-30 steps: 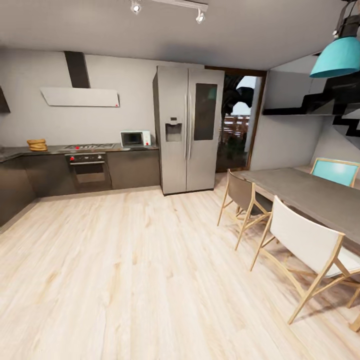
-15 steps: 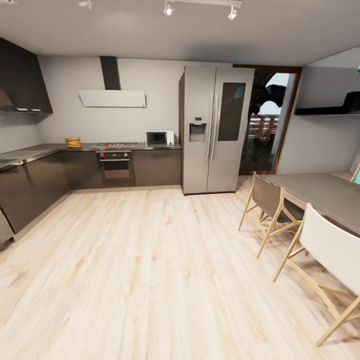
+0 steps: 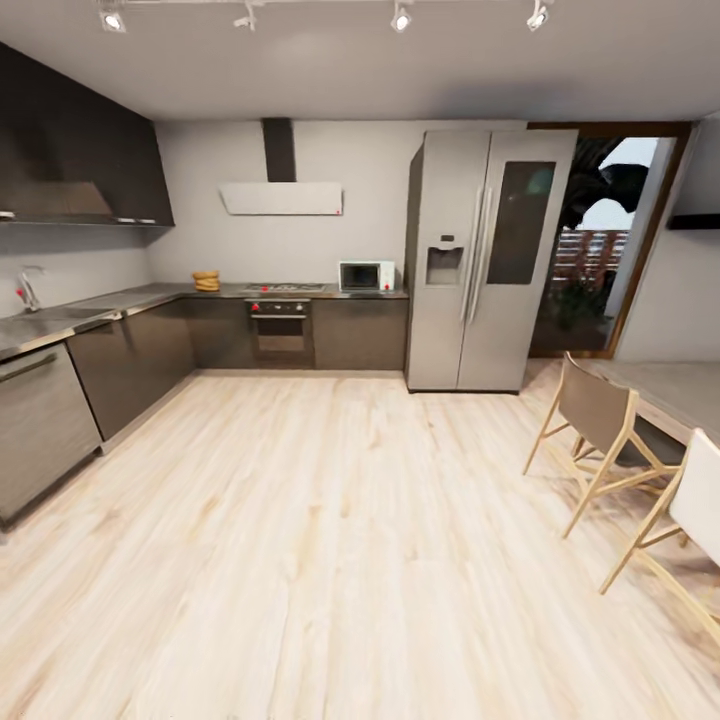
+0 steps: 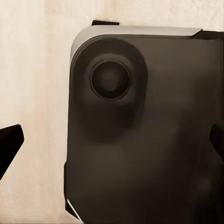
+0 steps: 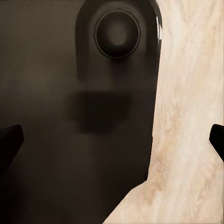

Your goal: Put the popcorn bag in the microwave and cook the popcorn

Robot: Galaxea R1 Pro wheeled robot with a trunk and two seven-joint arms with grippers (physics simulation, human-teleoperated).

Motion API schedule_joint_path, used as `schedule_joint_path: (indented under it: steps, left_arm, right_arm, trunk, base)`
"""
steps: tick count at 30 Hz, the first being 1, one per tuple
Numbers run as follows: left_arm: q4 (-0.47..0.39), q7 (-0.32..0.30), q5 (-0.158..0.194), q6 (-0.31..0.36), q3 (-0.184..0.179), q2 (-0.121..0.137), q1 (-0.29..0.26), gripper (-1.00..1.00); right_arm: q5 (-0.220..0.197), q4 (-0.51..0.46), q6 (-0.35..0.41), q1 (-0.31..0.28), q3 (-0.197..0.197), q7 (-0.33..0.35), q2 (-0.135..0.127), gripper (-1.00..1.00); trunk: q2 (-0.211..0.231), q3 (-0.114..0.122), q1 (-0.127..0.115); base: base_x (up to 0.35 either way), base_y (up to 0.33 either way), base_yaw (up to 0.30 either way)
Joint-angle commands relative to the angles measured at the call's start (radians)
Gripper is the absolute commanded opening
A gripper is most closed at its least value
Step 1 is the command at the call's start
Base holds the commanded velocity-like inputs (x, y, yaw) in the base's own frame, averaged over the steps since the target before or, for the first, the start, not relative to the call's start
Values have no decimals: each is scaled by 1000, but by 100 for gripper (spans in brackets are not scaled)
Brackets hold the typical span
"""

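Note:
At the far end of the kitchen, the tan popcorn bag (image 3: 206,281) sits on the pale grey countertop (image 3: 140,298), left of the gas hob (image 3: 283,288). The pale mint microwave (image 3: 366,276) stands on the same worktop right of the hob, its dark door closed. The popcorn itself is too small to see from here. Both wrist views look down at the robot's dark base over the wood floor. My left gripper (image 4: 112,144) is open, its dark fingertips (image 4: 9,145) at the picture's edges. My right gripper (image 5: 112,137) is open too, nothing between its fingertips (image 5: 9,140).
A steel fridge (image 3: 490,260) stands right of the microwave. A built-in oven (image 3: 281,330) sits under the hob, dark cabinets (image 3: 120,365) run along the left wall. Two wooden chairs (image 3: 598,430) and a grey table (image 3: 690,395) are at the right. Open wood floor (image 3: 330,540) lies ahead.
The whole head view has swung to the left: the kitchen run and fridge now sit further right in the picture, and the left cabinets and sink tap have come into sight. Nothing itself moved.

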Motion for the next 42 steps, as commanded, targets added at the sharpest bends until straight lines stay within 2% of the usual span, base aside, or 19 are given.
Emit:
schedule_joint_path:
  steps: [1, 9, 42]
  left_arm:
    - [-1, 0, 8, -2, 1, -3, 0, 100]
    - [-2, -6, 13, 5, 4, -8, 0, 100]
    - [1, -6, 14, 14, 3, -5, 0, 100]
  right_arm:
    - [1, 0, -1, 0, 1, -1, 0, 100]
    - [1, 0, -1, 0, -1, 1, 0, 100]
    - [0, 1, 0, 0, -3, 1, 0, 100]
  trunk:
    - [0, -1, 0]
    - [0, -1, 0]
    - [0, -1, 0]
  base:
    - [0, 0, 300]
    - [85, 0, 104]
    - [322, 0, 0]
